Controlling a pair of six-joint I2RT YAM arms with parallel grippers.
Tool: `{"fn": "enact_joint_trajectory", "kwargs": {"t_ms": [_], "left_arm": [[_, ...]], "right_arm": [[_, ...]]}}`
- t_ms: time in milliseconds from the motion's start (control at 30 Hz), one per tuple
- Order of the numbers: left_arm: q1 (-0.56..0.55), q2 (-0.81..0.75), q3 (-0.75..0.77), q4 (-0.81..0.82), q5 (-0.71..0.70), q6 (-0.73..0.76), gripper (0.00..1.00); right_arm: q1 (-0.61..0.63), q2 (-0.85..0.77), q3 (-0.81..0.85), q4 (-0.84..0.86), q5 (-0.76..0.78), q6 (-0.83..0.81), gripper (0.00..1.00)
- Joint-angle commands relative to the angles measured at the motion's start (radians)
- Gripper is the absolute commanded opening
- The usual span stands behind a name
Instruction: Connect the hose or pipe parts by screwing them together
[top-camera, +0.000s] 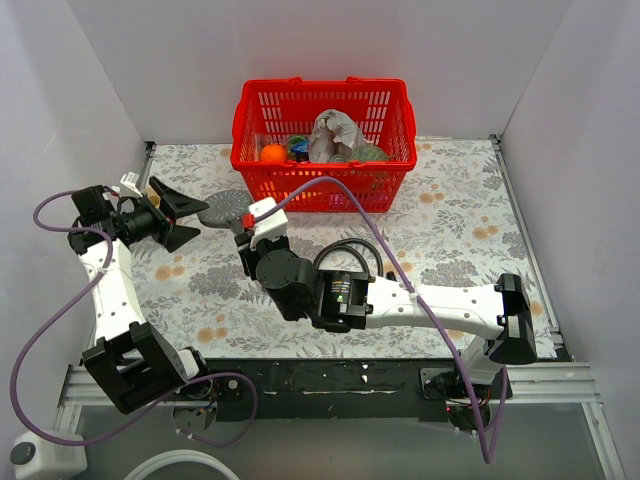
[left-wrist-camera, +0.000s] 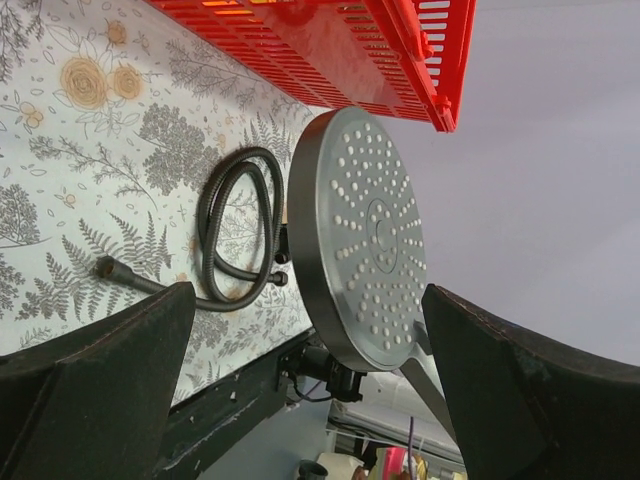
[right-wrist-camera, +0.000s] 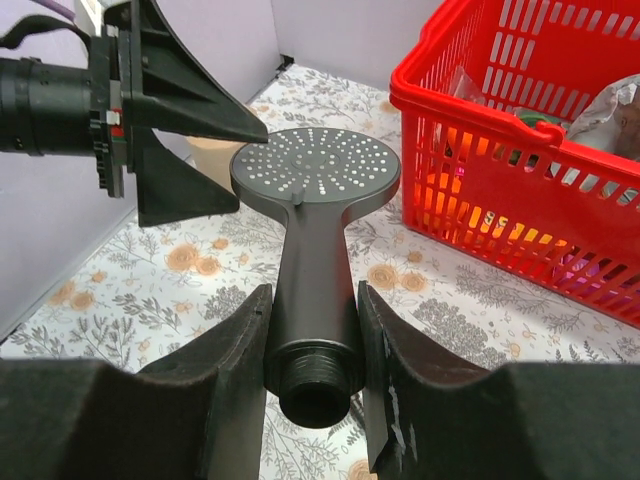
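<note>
The grey hand shower is held off the table, its handle (right-wrist-camera: 310, 280) clamped between my right gripper's (right-wrist-camera: 312, 345) fingers, with the threaded end pointing at the wrist camera. Its round head (top-camera: 222, 208) (left-wrist-camera: 365, 235) sticks out to the left. My left gripper (top-camera: 200, 220) (left-wrist-camera: 308, 295) stands wide open facing that head, one finger on either side and touching nothing; the right wrist view shows the left gripper (right-wrist-camera: 185, 140) beside the head (right-wrist-camera: 315, 165). The dark coiled hose (top-camera: 348, 256) (left-wrist-camera: 235, 225) lies loose on the floral table behind my right arm.
A red basket (top-camera: 325, 125) (right-wrist-camera: 520, 170) (left-wrist-camera: 330, 45) with several small items stands at the back centre. Purple cables (top-camera: 370, 215) arc over the table from both arms. White walls close in the left, right and back.
</note>
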Motion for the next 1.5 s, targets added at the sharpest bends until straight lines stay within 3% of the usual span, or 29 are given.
{"fn": "enact_joint_trajectory", "kwargs": {"t_ms": [0,333,467,500,600,933,1033,1200,1467], "left_arm": [[-0.026,-0.019,-0.003,-0.007,0.041,-0.035,0.98],[-0.132,-0.019,0.009,0.149,0.037,-0.205,0.97],[-0.134,-0.013,0.04,0.169,0.03,-0.241,0.71],[-0.134,-0.016,0.04,0.188,0.029,-0.268,0.58],[-0.135,-0.024,0.028,0.229,0.018,-0.323,0.5],[-0.18,-0.03,0.023,0.318,-0.031,-0.435,0.54],[-0.181,-0.026,0.031,0.327,-0.034,-0.445,0.48],[-0.181,-0.009,0.028,0.37,-0.014,-0.489,0.29],[-0.181,-0.006,0.031,0.413,-0.006,-0.52,0.4]], "right_arm": [[0.007,-0.028,0.04,0.173,0.034,-0.024,0.01],[0.004,0.008,0.026,0.285,0.015,-0.043,0.01],[0.005,0.002,0.006,0.262,0.001,-0.008,0.01],[0.005,-0.002,-0.009,0.262,-0.002,-0.003,0.01],[0.005,-0.013,-0.029,0.262,-0.011,0.008,0.01],[0.015,0.022,-0.025,0.217,-0.094,0.069,0.01],[0.024,0.025,-0.026,0.208,-0.098,0.083,0.01],[0.028,0.035,-0.023,0.168,-0.13,0.112,0.01],[0.033,0.07,-0.002,0.139,-0.224,0.143,0.01]]}}
